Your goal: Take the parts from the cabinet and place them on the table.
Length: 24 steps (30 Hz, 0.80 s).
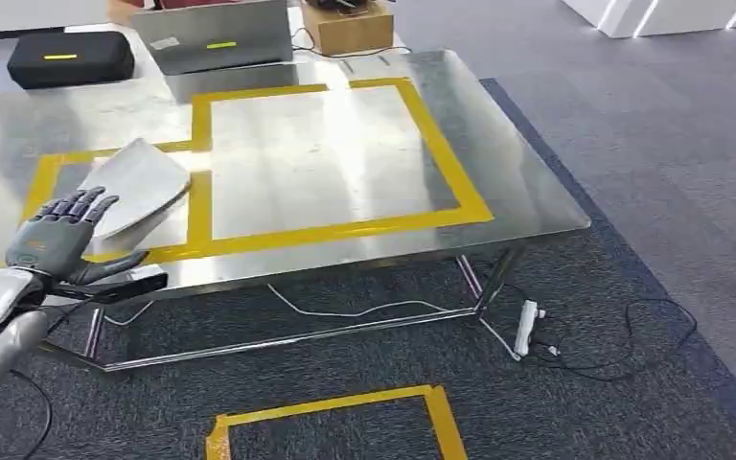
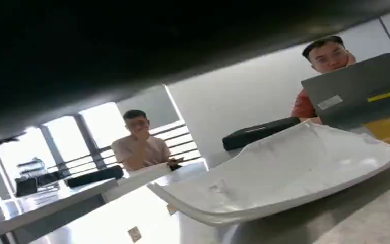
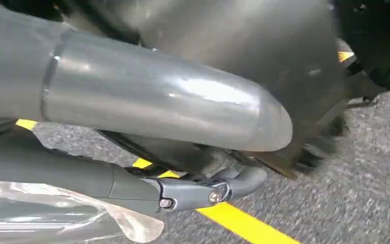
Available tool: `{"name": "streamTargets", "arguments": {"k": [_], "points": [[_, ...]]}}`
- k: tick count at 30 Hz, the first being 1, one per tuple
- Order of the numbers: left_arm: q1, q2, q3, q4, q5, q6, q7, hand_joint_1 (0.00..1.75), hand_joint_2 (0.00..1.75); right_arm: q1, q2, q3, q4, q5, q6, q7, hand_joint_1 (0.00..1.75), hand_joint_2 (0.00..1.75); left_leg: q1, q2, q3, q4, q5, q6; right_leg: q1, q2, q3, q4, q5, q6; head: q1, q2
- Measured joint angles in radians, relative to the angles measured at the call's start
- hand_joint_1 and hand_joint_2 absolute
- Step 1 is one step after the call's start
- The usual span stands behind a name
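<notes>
One pale curved part point(image 1: 139, 187) lies on the steel table point(image 1: 498, 163). Left hand point(image 1: 57, 240) spread, empty, beside it. Right hand point(image 3: 208, 190): grip unclear. Cabinet trips probably remain.

Shiny steel tabletop point(image 1: 498, 172) marked with yellow tape rectangles point(image 1: 441, 158). Curved pale grey moulded part point(image 1: 139, 182) lying on its left side; black oblong case point(image 1: 70, 57), grey laptop point(image 1: 220, 38) and brown cardboard box point(image 1: 350, 27) along the far edge.
</notes>
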Motion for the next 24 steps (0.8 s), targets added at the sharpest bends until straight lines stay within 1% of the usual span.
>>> {"name": "streamTargets", "arguments": {"k": [1,2,3,4,5,6,7,8,9,10,11,12,13,14,15,16,17,18,19,20,21,22,23,24], "points": [[0.001,0.004,0.001,-0.003,0.0,0.003,0.0,0.0,0.0,0.001,0.0,0.0,0.0,0.0,0.0,0.0,0.0,0.0,0.002,0.0,-0.004,0.0,0.009,-0.004,0.003,0.001,-0.006,0.001,0.001,-0.001,0.002,0.0],[0.005,0.006,0.002,-0.007,0.001,0.003,0.0,0.0,0.0,0.003,0.0,0.0,0.0,0.0,0.0,0.0,0.0,0.0,0.003,0.0,-0.007,-0.001,0.018,-0.01,0.004,0.001,-0.011,0.003,0.004,-0.005,0.003,0.0],[0.011,0.01,0.003,-0.011,0.001,0.005,0.0,0.0,0.0,0.006,0.0,0.0,0.0,0.0,0.0,0.001,0.0,0.0,0.0,-0.001,-0.01,-0.003,0.024,-0.017,0.0,0.0,-0.021,-0.004,0.017,-0.017,0.003,0.0],[0.016,0.012,0.004,-0.014,0.001,0.006,0.0,0.0,0.0,0.005,0.0,0.0,0.0,0.0,0.0,0.002,0.0,0.0,0.005,0.0,-0.016,0.003,0.002,-0.023,-0.005,-0.005,-0.023,-0.008,0.029,-0.026,0.002,0.0],[0.017,0.017,0.007,-0.016,0.002,0.006,0.0,0.0,0.0,0.005,0.0,0.0,0.0,0.0,-0.001,0.002,0.0,0.0,0.006,0.0,-0.03,0.036,-0.048,-0.031,-0.005,-0.005,-0.036,-0.007,0.037,-0.036,0.0,0.0],[0.019,0.019,0.01,-0.017,0.002,0.006,0.001,0.0,0.0,0.005,0.0,0.0,0.0,0.0,-0.001,0.002,0.0,0.0,0.009,0.0,-0.048,0.1,-0.105,-0.037,-0.004,-0.007,-0.048,-0.007,0.047,-0.039,-0.002,0.0],[0.024,0.02,0.014,-0.019,0.003,0.008,0.001,0.0,0.0,0.005,0.0,0.0,0.0,0.0,0.0,0.002,0.0,0.0,0.011,0.0,-0.07,0.184,-0.158,-0.042,-0.003,-0.008,-0.061,-0.006,0.057,-0.04,-0.001,0.0],[0.031,0.02,0.017,-0.023,0.004,0.01,0.001,0.0,0.0,0.005,0.0,0.0,0.0,0.0,0.0,0.002,0.0,0.0,0.013,0.0,-0.085,0.257,-0.192,-0.046,-0.003,-0.008,-0.074,-0.005,0.067,-0.04,-0.001,0.0],[0.039,0.02,0.021,-0.026,0.007,0.014,0.001,0.0,0.0,0.006,0.0,0.0,0.0,0.0,0.0,0.002,0.0,0.0,0.015,0.0,-0.087,0.302,-0.198,-0.049,-0.003,-0.009,-0.088,-0.003,0.077,-0.039,-0.001,0.0],[0.049,0.023,0.025,-0.032,0.012,0.018,0.001,0.0,0.0,0.006,0.0,0.0,0.0,-0.001,-0.001,0.002,0.0,0.0,0.018,0.0,-0.069,0.303,-0.172,-0.051,-0.003,-0.009,-0.106,0.002,0.086,-0.037,-0.002,0.0],[0.058,0.026,0.029,-0.04,0.015,0.023,0.001,0.0,0.0,0.006,0.0,0.0,0.0,-0.001,-0.002,0.002,0.0,0.0,0.021,0.0,-0.036,0.268,-0.134,-0.051,-0.004,-0.009,-0.122,0.007,0.094,-0.035,-0.001,0.0],[0.066,0.03,0.035,-0.051,0.019,0.028,0.001,0.0,0.0,0.006,0.0,0.0,0.0,-0.002,-0.002,0.002,0.0,0.0,0.023,0.0,0.016,0.197,-0.097,-0.051,-0.004,-0.009,-0.138,0.013,0.101,-0.031,0.0,0.0],[0.075,0.034,0.042,-0.064,0.024,0.034,0.001,0.0,0.0,0.006,0.0,0.0,0.0,-0.003,-0.002,0.001,0.0,0.0,0.024,0.0,0.077,0.112,-0.083,-0.051,-0.005,-0.008,-0.149,0.02,0.107,-0.027,0.0,0.0],[0.084,0.036,0.052,-0.078,0.024,0.039,0.001,0.0,0.0,0.006,0.0,0.0,0.0,-0.003,-0.003,0.0,0.0,0.0,0.025,0.0,0.128,0.027,-0.116,-0.048,-0.003,-0.008,-0.157,0.024,0.112,-0.02,0.0,0.0],[0.096,0.038,0.061,-0.095,0.027,0.046,0.001,0.0,0.0,0.006,0.0,-0.001,0.0,-0.005,-0.003,0.0,0.0,0.0,0.018,-0.003,0.158,-0.026,-0.131,-0.038,0.0,-0.008,-0.161,0.027,0.119,-0.013,0.004,0.0],[0.117,0.042,0.072,-0.11,0.032,0.055,0.002,0.0,0.0,0.006,0.0,-0.001,0.0,-0.009,-0.004,-0.001,0.0,0.0,0.015,-0.001,0.146,-0.016,-0.124,-0.031,-0.001,-0.008,-0.16,0.023,0.132,-0.007,0.009,0.0],[0.139,0.047,0.082,-0.125,0.034,0.061,0.004,0.0,0.0,0.007,0.0,-0.001,0.0,-0.012,-0.005,-0.002,0.0,0.0,0.011,-0.001,0.146,-0.015,-0.122,-0.027,-0.004,-0.007,-0.163,0.019,0.141,-0.001,0.011,0.0],[0.164,0.05,0.093,-0.142,0.033,0.064,0.006,0.0,0.0,0.01,0.0,-0.002,0.0,-0.014,-0.005,-0.002,0.0,0.0,0.01,0.0,0.139,-0.018,-0.112,-0.016,-0.004,-0.005,-0.164,0.015,0.15,0.005,0.016,0.0],[0.191,0.05,0.104,-0.159,0.034,0.068,0.008,0.0,0.0,0.013,0.0,-0.005,0.0,-0.017,-0.005,-0.003,0.0,0.0,0.018,0.005,0.134,-0.027,-0.098,-0.002,-0.007,-0.002,-0.172,0.017,0.14,0.011,0.016,0.0],[0.218,0.049,0.119,-0.181,0.037,0.075,0.011,0.0,0.0,0.014,0.0,-0.008,0.0,-0.022,-0.006,-0.006,0.0,0.0,0.016,0.008,0.123,-0.027,-0.089,0.005,-0.007,-0.004,-0.186,0.038,0.096,0.014,0.018,0.0],[0.253,0.05,0.134,-0.2,0.042,0.082,0.015,0.0,0.0,0.014,0.0,-0.012,0.0,-0.023,-0.006,-0.008,0.0,0.0,0.015,0.01,0.11,-0.026,-0.079,0.014,-0.007,-0.004,-0.204,0.097,0.026,0.018,0.026,0.0],[0.285,0.05,0.15,-0.219,0.043,0.088,0.017,0.0,0.0,0.014,0.0,-0.016,0.0,-0.026,-0.006,-0.008,0.0,0.0,0.013,0.011,0.097,-0.025,-0.069,0.016,-0.006,-0.004,-0.221,0.178,-0.034,0.02,0.034,0.0],[0.316,0.048,0.163,-0.232,0.045,0.091,0.018,0.0,0.0,0.014,0.0,-0.018,0.0,-0.031,-0.006,-0.01,0.0,0.0,0.011,0.012,0.084,-0.024,-0.06,0.017,-0.006,-0.004,-0.235,0.254,-0.073,0.022,0.037,0.0],[0.351,0.047,0.178,-0.245,0.05,0.094,0.018,0.0,0.0,0.015,0.0,-0.022,0.0,-0.034,-0.006,-0.011,0.0,0.0,0.008,0.013,0.07,-0.023,-0.05,0.018,-0.005,-0.004,-0.24,0.312,-0.086,0.022,0.042,0.0]]}}
